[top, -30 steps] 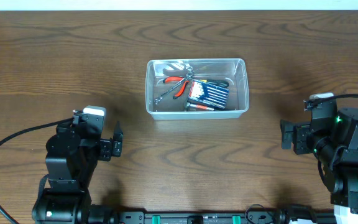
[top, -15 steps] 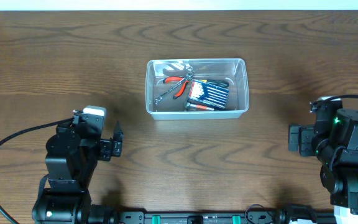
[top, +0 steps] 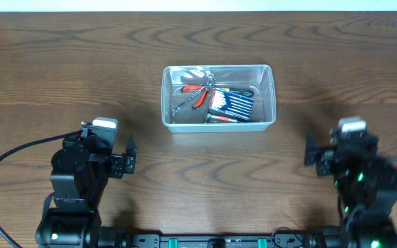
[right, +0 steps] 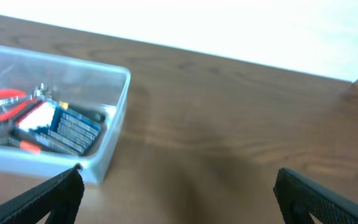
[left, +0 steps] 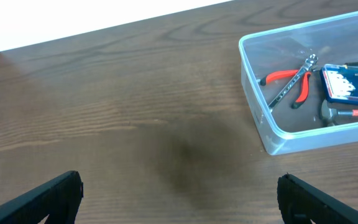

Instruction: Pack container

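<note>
- Since pliers point(top: 197, 93) and a blue case point(top: 231, 103) lie inside the container point(top: 218, 127), my left jaws and right jaws stand spread, holding nothing.
- It sits ahead, between them, well apart; packing looks finished.

1. The container point(top: 218, 125) sits mid-table with its top open, so its walls bar any sideways entry
2. Red-handled pliers point(top: 197, 93) and a blue tool pack point(top: 231, 103) crowd its floor
3. Bare table point(top: 219, 172) runs from the container's near wall to both arms
4. The left gripper point(top: 130, 156) and right gripper point(top: 311, 157), jaws spread wide, stand well apart from the bin
</note>
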`<action>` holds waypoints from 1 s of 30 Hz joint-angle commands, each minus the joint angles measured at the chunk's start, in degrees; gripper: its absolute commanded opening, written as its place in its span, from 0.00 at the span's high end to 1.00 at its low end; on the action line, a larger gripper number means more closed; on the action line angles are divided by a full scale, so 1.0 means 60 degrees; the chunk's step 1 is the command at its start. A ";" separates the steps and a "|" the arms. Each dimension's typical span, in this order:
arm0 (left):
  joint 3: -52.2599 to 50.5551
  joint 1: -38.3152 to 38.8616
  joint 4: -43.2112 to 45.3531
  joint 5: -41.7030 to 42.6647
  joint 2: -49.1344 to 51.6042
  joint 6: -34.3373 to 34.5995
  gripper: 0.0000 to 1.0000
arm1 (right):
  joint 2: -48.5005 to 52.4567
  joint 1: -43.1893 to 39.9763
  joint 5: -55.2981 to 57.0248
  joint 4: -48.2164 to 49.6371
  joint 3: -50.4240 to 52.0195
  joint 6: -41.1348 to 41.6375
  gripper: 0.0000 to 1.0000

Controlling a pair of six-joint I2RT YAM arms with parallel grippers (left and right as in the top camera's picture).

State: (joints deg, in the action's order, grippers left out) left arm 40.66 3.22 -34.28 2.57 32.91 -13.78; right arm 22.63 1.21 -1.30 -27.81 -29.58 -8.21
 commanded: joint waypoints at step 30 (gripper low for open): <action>-0.0015 0.0040 0.0011 -0.0113 -0.0007 -0.0117 0.02 | -0.3475 -0.0386 0.0277 0.2302 0.4218 -0.0991 0.01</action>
State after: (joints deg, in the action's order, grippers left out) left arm 40.66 3.22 -34.35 2.57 32.91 -13.78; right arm 1.15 -0.64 0.45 -14.06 -4.64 -15.88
